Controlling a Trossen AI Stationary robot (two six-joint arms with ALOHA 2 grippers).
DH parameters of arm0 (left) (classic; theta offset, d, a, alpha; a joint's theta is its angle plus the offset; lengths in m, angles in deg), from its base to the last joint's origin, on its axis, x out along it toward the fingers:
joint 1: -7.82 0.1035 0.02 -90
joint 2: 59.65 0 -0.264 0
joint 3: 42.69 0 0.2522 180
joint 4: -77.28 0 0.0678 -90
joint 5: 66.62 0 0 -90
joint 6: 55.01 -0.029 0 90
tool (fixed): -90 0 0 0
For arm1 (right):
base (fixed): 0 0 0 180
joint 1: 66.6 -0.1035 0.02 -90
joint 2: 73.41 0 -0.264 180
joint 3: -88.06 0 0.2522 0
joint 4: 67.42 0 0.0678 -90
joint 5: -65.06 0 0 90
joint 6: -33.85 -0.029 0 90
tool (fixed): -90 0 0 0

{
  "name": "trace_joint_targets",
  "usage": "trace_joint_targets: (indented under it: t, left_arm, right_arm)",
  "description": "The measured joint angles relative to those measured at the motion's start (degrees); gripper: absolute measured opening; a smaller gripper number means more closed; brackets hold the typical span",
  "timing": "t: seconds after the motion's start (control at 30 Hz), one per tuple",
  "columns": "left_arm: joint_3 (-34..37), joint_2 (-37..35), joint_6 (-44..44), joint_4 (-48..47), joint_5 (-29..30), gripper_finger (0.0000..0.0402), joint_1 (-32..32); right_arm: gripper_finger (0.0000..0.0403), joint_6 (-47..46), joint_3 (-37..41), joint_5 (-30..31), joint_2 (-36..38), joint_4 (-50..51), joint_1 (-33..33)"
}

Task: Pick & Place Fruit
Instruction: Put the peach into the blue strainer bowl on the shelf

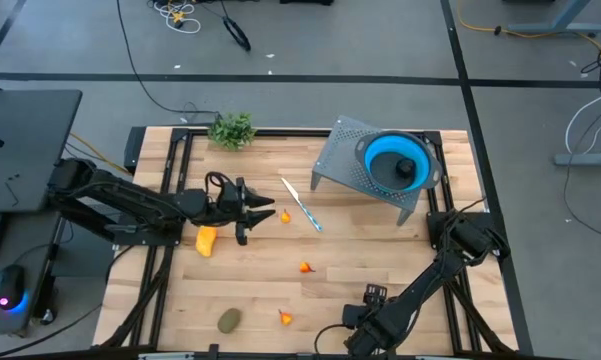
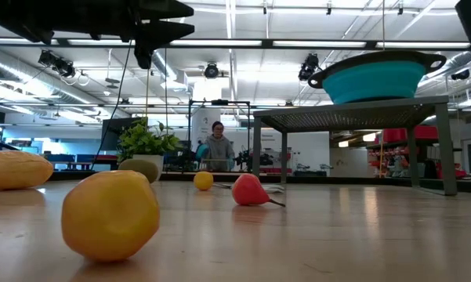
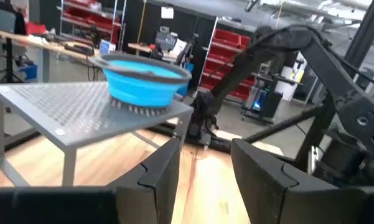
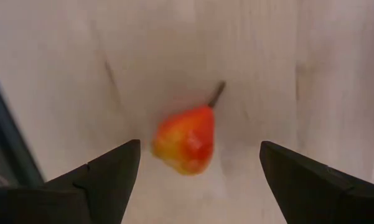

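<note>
My left gripper (image 1: 265, 212) is open and empty, raised above the table's left middle and pointing toward the table's right; its fingers (image 3: 168, 168) face the blue bowl (image 3: 143, 84). A tiny orange-red fruit (image 1: 285, 215) lies just ahead of it, and the yellow oblong fruit (image 1: 206, 241) lies beside it on the near side. My right gripper (image 1: 373, 293) is open above the table near the front edge. In its wrist view an orange-red fruit with a stem (image 4: 185, 142) lies on the wood between its fingers, untouched. An olive-brown oval (image 1: 229, 320) and two more orange-red pieces (image 1: 305, 267) (image 1: 285, 318) lie on the table.
The blue bowl (image 1: 397, 165) sits on a grey perforated stand (image 1: 340, 160) at the far right, with a dark round thing (image 1: 408, 168) inside. A blue-handled knife (image 1: 302, 205) lies mid-table. A leafy sprig (image 1: 232, 130) stands at the far edge. A person (image 2: 217, 145) is beyond the table.
</note>
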Motion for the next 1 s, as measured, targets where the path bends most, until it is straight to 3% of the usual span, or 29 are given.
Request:
trace_joint_targets:
  t: [0.3,1.0]
  left_arm:
    - [0.02,-0.07,0.01,0.04,1.29,0.0153,-1.58]
    - [0.02,-0.07,-0.38,0.10,3.26,0.0153,-1.89]
  right_arm:
    - [0.0319,1.27,0.32,1.52,0.00,-0.98,0.20]
    - [0.0170,-0.15,0.32,2.24,0.00,-2.81,0.20]
